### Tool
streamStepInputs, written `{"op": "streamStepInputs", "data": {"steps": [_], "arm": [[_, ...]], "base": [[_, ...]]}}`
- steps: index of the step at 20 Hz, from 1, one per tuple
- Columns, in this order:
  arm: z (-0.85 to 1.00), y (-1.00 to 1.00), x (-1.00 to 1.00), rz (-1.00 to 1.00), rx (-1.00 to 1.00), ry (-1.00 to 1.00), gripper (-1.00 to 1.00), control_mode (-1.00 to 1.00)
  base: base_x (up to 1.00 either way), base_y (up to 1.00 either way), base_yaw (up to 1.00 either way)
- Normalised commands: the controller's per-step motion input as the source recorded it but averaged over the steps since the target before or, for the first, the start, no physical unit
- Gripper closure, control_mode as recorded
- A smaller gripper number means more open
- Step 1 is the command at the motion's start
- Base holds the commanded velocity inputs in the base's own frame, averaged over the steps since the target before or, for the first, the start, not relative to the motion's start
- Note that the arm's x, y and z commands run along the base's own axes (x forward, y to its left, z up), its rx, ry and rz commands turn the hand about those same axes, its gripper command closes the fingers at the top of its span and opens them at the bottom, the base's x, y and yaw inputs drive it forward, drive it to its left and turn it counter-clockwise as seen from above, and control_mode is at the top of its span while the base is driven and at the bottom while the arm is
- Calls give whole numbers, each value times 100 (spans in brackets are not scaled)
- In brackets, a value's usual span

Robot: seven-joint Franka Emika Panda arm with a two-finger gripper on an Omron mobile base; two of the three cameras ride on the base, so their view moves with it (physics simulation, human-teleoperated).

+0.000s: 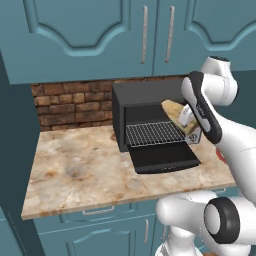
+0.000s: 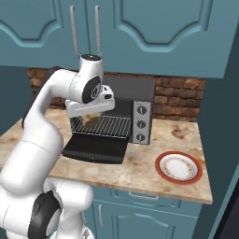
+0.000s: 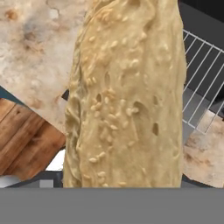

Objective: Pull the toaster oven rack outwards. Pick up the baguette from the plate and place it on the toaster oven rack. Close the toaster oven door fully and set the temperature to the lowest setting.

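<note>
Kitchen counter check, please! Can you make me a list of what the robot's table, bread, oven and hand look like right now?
Surface: marble counter, stained.
Toaster oven: toaster oven door folded down flat; toaster oven rack pulled outwards.
Baguette: held up above the rack's right side.
Plate: bare, right of the oven.
Clutter: nothing seen.
Gripper: jaws wide, clamped on the baguette.
Cables: nothing seen.
Surroundings: brick backsplash, teal cabinets.

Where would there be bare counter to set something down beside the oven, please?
Left of the toaster oven, the counter lies bare from the brick wall to the front edge. On the right it is tighter, between the oven's knobs and the plate. The lowered door takes the front.
</note>
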Motion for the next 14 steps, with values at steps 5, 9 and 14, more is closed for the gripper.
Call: {"op": "streamStepInputs", "data": {"steps": [5, 9, 14], "arm": [[-62, 42, 18, 1, -7, -8, 100, -100], [-62, 25, 0, 4, -16, 1, 100, -100], [-19, 0, 10, 13, -6, -1, 100, -100]], "base": [[0, 0, 0], [0, 0, 0], [0, 0, 0]]}}
